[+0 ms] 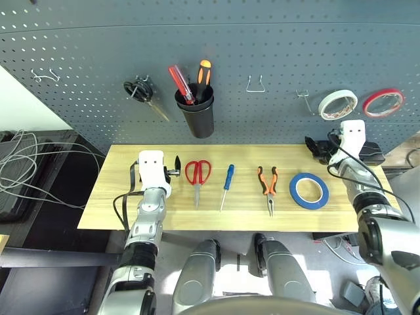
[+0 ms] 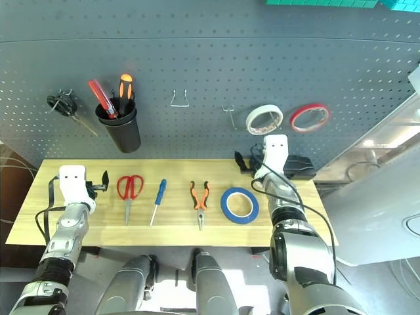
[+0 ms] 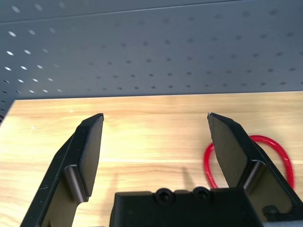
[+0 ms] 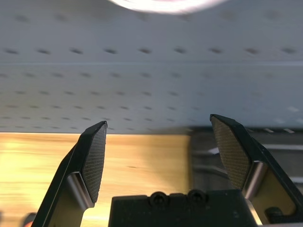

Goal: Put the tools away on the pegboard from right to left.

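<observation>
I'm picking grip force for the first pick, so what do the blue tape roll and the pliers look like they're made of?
Blue tape roll: looks like wound plastic or vinyl tape, smooth with a slight sheen, open centre. Pliers: dark metal jaws, likely steel, with orange-and-black handles that look like moulded rubbery plastic; the exact handle material is not certain.

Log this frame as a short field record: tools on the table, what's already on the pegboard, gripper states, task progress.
table tools, right to left: blue tape roll; orange-and-black-handled pliers; small blue-handled screwdriver; red-handled scissors
pegboard: dark grey-blue perforated pegboard carries white tape roll, red tape roll, black cup holder, black-handled scissors
left gripper: open, empty
right gripper: open, empty
progress: no tool hung yet
</observation>
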### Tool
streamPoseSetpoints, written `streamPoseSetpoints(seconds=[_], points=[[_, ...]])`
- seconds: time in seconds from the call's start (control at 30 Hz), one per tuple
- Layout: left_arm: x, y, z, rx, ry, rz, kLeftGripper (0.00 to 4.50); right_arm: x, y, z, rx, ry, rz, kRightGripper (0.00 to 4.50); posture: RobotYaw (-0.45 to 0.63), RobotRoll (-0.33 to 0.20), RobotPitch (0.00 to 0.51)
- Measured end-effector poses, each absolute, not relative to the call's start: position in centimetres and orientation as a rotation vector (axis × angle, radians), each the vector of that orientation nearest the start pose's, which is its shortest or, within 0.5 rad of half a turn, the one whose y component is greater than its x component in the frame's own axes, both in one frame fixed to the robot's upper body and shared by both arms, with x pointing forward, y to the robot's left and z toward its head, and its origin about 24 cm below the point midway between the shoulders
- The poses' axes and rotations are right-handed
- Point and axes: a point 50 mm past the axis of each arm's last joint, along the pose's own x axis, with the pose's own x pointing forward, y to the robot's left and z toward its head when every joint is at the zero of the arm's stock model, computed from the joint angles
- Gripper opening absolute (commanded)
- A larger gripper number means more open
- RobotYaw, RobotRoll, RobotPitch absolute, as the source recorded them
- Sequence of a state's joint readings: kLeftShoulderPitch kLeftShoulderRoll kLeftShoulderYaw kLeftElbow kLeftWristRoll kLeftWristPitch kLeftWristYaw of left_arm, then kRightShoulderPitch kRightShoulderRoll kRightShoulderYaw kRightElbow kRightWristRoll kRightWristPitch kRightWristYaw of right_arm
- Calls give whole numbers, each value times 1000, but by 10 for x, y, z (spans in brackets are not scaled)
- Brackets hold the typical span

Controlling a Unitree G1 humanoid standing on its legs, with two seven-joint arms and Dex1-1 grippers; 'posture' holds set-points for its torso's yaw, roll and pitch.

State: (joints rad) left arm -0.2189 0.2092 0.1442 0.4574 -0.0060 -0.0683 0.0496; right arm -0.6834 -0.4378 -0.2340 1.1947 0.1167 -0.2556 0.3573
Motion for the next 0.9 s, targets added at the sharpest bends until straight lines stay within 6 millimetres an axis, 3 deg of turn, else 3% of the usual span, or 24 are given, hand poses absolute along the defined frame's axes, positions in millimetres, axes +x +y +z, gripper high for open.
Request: streamPoseSetpoints(seconds=[0.3, 0.47, 0.63, 0.77, 0.9], points=[[294, 221, 8, 171, 240, 77, 4500, 332, -294, 36, -15, 284, -16, 4478, -68, 0, 204], [301, 183, 25, 308, 231, -300, 4500, 321, -292, 21, 12, 478, 46, 4478, -71, 0, 211], [294, 133, 44, 392, 206, -673, 4500, 304, -290, 2, 23, 662, 31, 4478, -52, 0, 234], [284, 103, 55, 461, 202, -884, 4500, 298, -282, -8, 23, 748, 22, 4478, -30, 0, 258], [277, 80, 51, 548, 225, -1037, 4500, 300, -273, -11, 4, 786, 37, 4478, -14, 0, 264]])
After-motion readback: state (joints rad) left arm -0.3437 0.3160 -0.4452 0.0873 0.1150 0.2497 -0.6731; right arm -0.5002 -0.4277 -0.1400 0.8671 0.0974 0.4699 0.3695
